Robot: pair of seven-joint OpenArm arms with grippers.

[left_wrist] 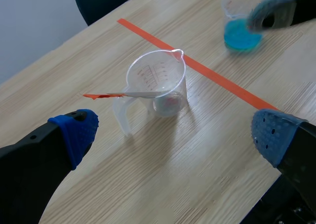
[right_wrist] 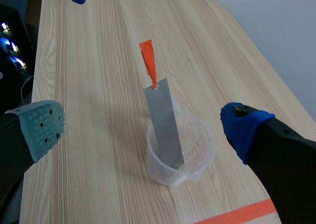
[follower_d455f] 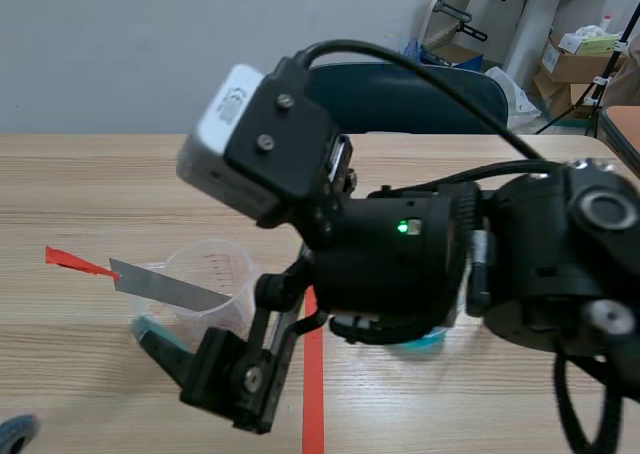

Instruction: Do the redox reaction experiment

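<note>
A clear plastic measuring cup (follower_d455f: 212, 282) (left_wrist: 158, 83) (right_wrist: 180, 152) stands on the wooden table, left of the orange tape line. A grey metal strip (right_wrist: 165, 120) (follower_d455f: 165, 287) with a red tag (right_wrist: 148, 61) (left_wrist: 98, 95) leans inside it and sticks out over the rim. My right gripper (right_wrist: 143, 130) (follower_d455f: 185, 349) is open above and just in front of the cup, nothing between its fingers. My left gripper (left_wrist: 175, 132) is also open, hanging well short of the cup. A small beaker of blue liquid (left_wrist: 241, 34) (follower_d455f: 425, 340) stands across the tape line.
The right arm's body (follower_d455f: 420, 254) fills the middle of the scene view and hides much of the table. A dark chair (follower_d455f: 420, 94) stands behind the far edge. Boxes (follower_d455f: 575, 64) sit at the back right. A tape line (left_wrist: 197, 66) crosses the table.
</note>
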